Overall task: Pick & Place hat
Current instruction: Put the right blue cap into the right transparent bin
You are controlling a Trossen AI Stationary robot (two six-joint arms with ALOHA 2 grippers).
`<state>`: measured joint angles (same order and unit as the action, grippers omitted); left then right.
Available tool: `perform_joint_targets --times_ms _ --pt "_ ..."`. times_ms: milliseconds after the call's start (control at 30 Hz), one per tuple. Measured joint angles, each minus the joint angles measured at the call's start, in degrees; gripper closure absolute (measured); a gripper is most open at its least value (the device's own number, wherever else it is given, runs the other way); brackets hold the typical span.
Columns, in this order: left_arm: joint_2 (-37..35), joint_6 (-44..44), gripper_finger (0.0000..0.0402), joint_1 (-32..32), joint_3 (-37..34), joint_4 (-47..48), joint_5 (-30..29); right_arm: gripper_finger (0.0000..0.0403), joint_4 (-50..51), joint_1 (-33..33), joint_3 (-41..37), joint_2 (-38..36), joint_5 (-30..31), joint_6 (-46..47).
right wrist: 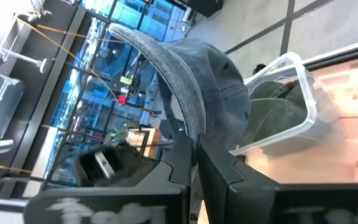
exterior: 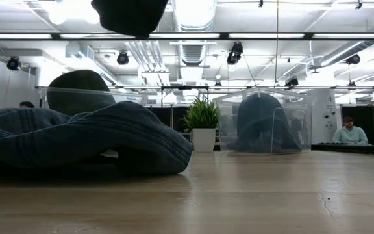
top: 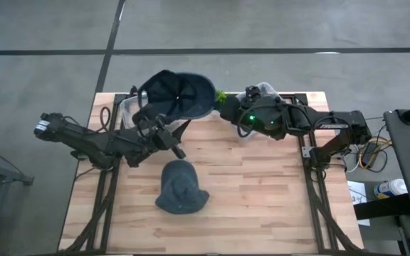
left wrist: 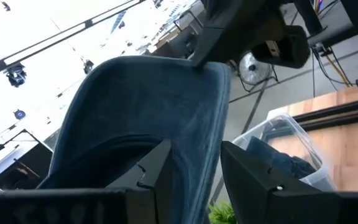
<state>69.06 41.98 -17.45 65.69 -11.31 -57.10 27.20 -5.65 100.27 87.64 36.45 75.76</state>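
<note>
Hats number four: one (top: 177,94) between both tools, one (top: 181,188) on table (top: 262,178), two in bins.

Two dark arms, left gripper (top: 164,135) and right gripper (top: 223,108); one blue cap (top: 178,94) raised between them; one grey hat (top: 181,188) on the wooden surface (top: 262,192); two clear bins (exterior: 265,123), each holding a hat; one potted plant (exterior: 202,123).
</note>
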Motion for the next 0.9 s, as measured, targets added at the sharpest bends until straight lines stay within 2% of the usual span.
perform_joint_targets --times_ms 733,900 --pt "0.5 -0.4 0.0273 2.4 -0.3 1.5 0.5 0.0392 -1.0 0.0 0.0 0.0 -2.4 0.4" --pt "0.5 -0.6 0.0300 2.4 -0.3 1.6 0.3 0.0392 -0.9 0.0 0.0 0.0 -3.3 0.5"
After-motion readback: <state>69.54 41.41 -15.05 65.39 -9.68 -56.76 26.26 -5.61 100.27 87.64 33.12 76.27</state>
